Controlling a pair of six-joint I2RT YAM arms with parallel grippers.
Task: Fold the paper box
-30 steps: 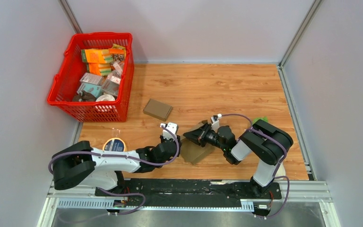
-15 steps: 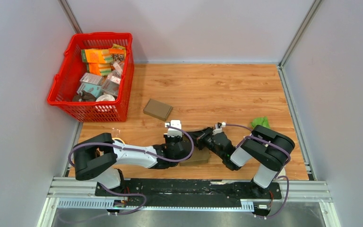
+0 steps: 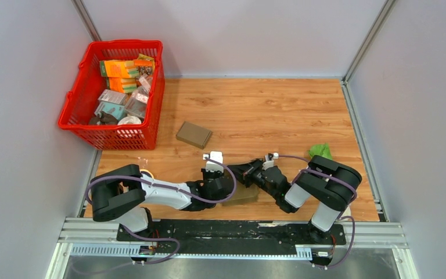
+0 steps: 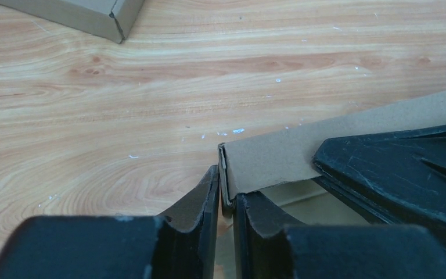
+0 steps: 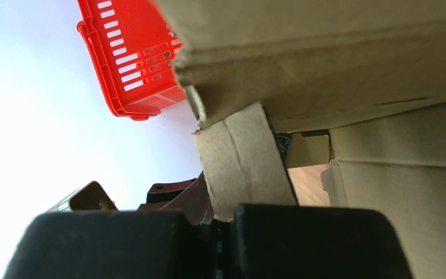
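The brown paper box [image 3: 245, 194] lies low on the wooden table near the front edge, between the two arms. My left gripper [image 3: 230, 186] reaches it from the left. In the left wrist view its jaws [image 4: 226, 195] are pinched on the folded corner edge of a box wall [image 4: 279, 157]. My right gripper [image 3: 246, 172] comes in from the right and is shut on a cardboard flap [image 5: 241, 163] of the same box [image 5: 325, 58]. One black finger of the right gripper [image 4: 395, 168] lies across the wall in the left wrist view.
A red basket [image 3: 76, 110] full of packets stands at the back left. A second, closed brown box [image 3: 194, 134] lies in the middle of the table. A green object [image 3: 320, 149] sits behind the right arm. A tape roll [image 3: 145, 172] peeks from behind the left arm.
The left arm shifted a little at the box, and its jaws narrowed onto the wall's edge. The right gripper stayed shut at the box.
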